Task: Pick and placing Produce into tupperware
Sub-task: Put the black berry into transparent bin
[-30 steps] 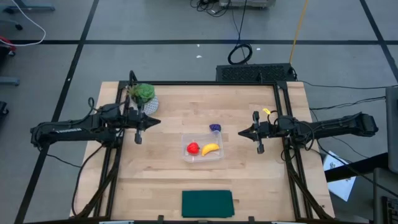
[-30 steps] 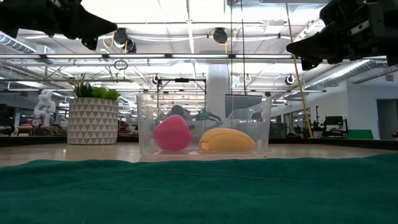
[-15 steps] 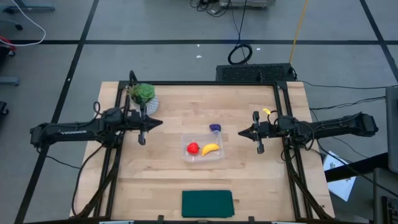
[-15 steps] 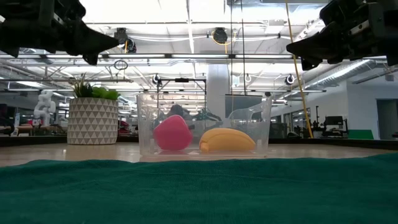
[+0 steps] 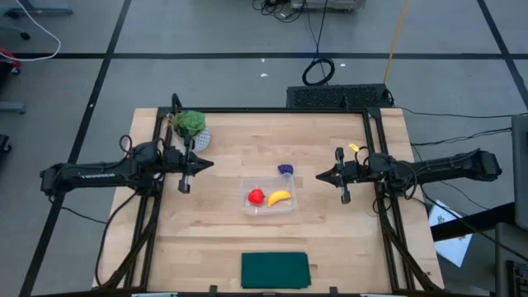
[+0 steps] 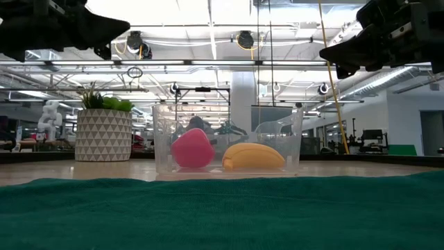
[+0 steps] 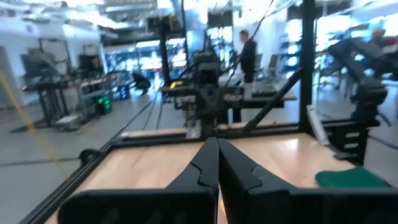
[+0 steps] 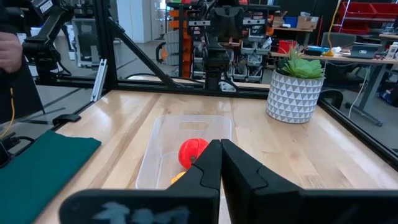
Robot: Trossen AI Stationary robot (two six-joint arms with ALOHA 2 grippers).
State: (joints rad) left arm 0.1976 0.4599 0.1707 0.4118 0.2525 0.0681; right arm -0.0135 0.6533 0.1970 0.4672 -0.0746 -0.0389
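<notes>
The clear tupperware (image 5: 290, 208) sits mid-table. Inside it lie the round red fruit (image 5: 256, 196) and the yellow banana (image 5: 280, 197), side by side on its floor. The purple piece (image 5: 285, 169) lies on the table just beyond the container's far right corner. My left gripper (image 5: 209, 163) hovers shut to the container's left, above the table, pointing toward the table's right. My right gripper (image 5: 318, 176) hovers shut to the container's right, pointing left at it (image 8: 221, 143). Neither holds anything.
A green plant in a white patterned pot (image 5: 190, 125) stands at the far left, close behind my left gripper. A dark green cloth (image 5: 275, 270) lies flat at the near edge. Black frame rails (image 5: 375, 148) border the table's sides and far edge. A person (image 7: 247, 53) stands in the room beyond.
My left gripper has dipped slightly, reached a little toward the table's right and drawn back, its fingertips tipping upward. It stays shut. The produce and the tupperware have not moved.
</notes>
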